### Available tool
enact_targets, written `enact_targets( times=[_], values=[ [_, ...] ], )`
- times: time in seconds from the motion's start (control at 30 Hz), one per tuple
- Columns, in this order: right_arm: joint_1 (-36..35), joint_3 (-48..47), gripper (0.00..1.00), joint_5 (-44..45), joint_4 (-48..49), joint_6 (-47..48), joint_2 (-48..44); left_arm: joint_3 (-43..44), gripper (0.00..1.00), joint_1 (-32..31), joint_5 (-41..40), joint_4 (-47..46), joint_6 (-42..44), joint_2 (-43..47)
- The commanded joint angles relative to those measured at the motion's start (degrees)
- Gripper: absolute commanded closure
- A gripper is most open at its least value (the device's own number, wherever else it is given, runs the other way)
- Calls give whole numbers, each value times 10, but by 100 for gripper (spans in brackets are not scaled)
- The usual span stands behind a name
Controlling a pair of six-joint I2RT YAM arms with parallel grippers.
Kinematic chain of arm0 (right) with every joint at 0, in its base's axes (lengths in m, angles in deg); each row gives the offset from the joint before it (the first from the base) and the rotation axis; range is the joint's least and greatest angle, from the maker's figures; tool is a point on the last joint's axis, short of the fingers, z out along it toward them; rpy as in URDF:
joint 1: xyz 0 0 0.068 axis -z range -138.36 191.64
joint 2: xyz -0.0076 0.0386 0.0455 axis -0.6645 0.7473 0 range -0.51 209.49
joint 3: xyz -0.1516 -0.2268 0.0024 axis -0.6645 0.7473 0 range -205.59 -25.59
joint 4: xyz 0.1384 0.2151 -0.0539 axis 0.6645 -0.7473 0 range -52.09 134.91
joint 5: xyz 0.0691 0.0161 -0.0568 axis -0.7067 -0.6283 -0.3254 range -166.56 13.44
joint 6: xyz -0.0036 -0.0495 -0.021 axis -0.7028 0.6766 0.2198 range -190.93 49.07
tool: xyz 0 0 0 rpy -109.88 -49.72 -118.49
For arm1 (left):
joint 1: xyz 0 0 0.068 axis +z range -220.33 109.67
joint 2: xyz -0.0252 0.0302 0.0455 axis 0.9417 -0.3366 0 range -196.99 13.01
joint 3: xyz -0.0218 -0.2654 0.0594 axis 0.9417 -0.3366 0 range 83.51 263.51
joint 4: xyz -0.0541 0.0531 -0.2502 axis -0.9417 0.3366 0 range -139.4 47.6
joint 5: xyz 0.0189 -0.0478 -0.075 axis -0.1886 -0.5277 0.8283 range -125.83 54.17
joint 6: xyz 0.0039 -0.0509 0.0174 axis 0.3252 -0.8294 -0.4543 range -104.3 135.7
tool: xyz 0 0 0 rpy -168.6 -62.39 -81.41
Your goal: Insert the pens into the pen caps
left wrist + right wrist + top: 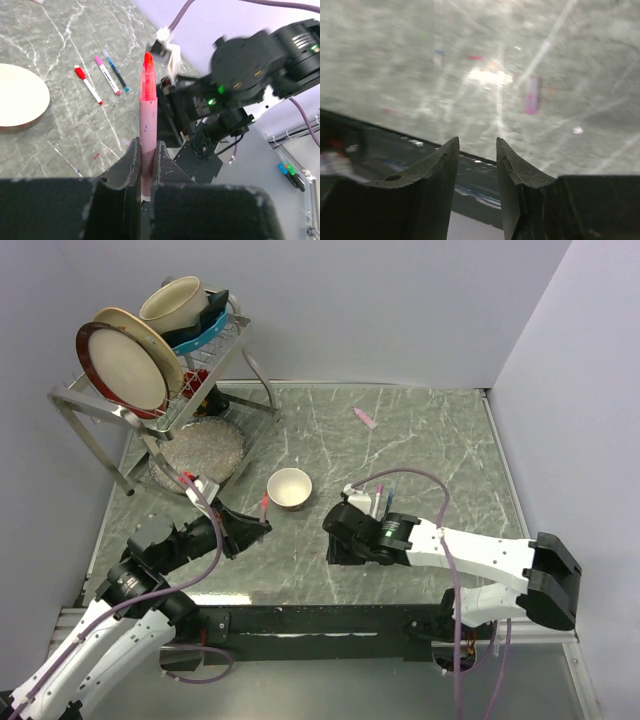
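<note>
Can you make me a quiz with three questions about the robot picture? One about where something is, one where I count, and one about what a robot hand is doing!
1. Where are the plates?
A. on the floor
B. in the metal rack
C. stacked on an arm

2. How many pens lie on the table in the left wrist view?
A. one
B. six
C. three

3. What is the right gripper doing?
A. open, holding nothing
B. shut on a pen
C. shut on a plate

Answers:
1 B: the plates lean in the rack at the far left.
2 C: a red-capped, a pink-capped and a blue one lie side by side.
3 A: its jaws stand apart with nothing between them.
</note>
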Motion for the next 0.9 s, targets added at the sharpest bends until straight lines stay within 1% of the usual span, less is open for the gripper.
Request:
enact_targets(
  times=[0.0, 0.07, 0.23, 0.43, 0.53, 0.73, 0.83, 0.87],
  values=[
    [-6, -1, 56, 51, -22, -12, 36, 7, 99, -1, -18, -2, 23, 12],
    [-6, -14, 56, 68, -36, -5, 66, 5, 99, -1, -15, -5, 22, 16],
    [-6, -32, 55, 74, -40, 11, 129, 6, 99, -1, -17, -1, 22, 18],
    [-5, -34, 55, 77, -18, 22, 169, 5, 99, -1, -13, -5, 23, 21],
    [-3, -32, 57, 76, -1, 29, 186, 5, 99, -1, -14, -5, 23, 22],
    [2, -46, 62, 93, 9, 37, 231, 5, 99, -1, -13, -6, 22, 25],
    [3, -52, 67, 96, 10, 41, 242, 5, 99, -1, -12, -6, 23, 25],
    [3, -51, 71, 95, 12, 41, 244, 5, 99, -1, -12, -7, 23, 25]
  ],
)
